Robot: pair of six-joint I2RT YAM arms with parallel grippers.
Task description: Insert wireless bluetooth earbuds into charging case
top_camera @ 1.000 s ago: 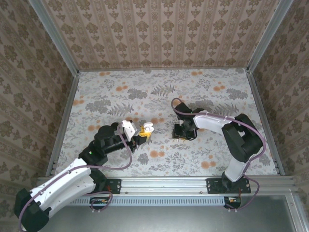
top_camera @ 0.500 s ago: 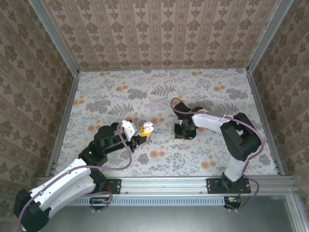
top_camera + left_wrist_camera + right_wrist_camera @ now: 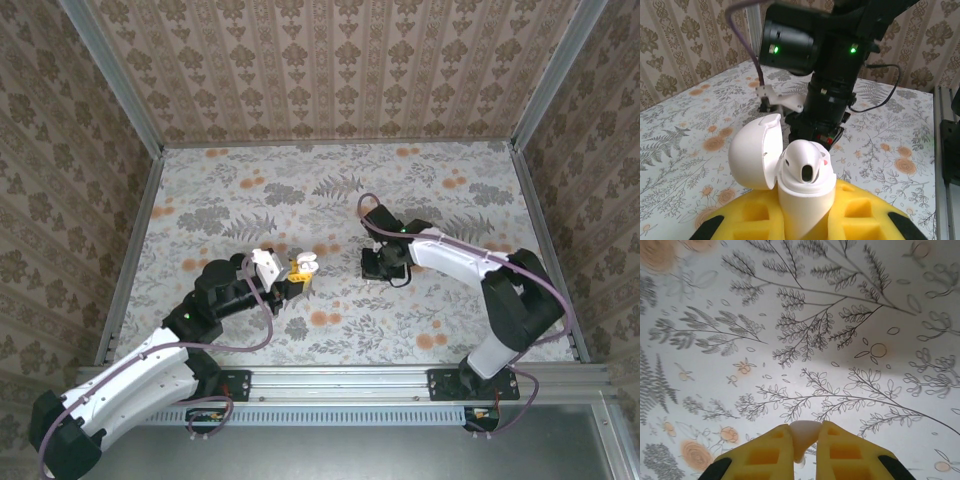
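My left gripper (image 3: 297,271) is shut on the white charging case (image 3: 805,202), held upright between yellow pads (image 3: 865,220). Its lid (image 3: 752,157) hangs open to the left. One white earbud (image 3: 807,160) sits in the case's mouth, its dark opening facing the camera. In the top view the case (image 3: 305,264) shows left of centre on the table. My right gripper (image 3: 805,440) is shut on a second small white earbud (image 3: 804,432), pinched between yellow fingers (image 3: 765,452) above the floral table. It hovers right of the case (image 3: 376,264).
The floral tablecloth (image 3: 330,190) is walled by patterned panels on three sides, with metal rails (image 3: 350,380) at the near edge. In the left wrist view the right arm's black wrist (image 3: 830,100) stands close behind the case.
The right gripper's fingers have closed on the white earbud and the right arm has shifted slightly away from me, its elbow swinging right. The left arm and case have not moved.
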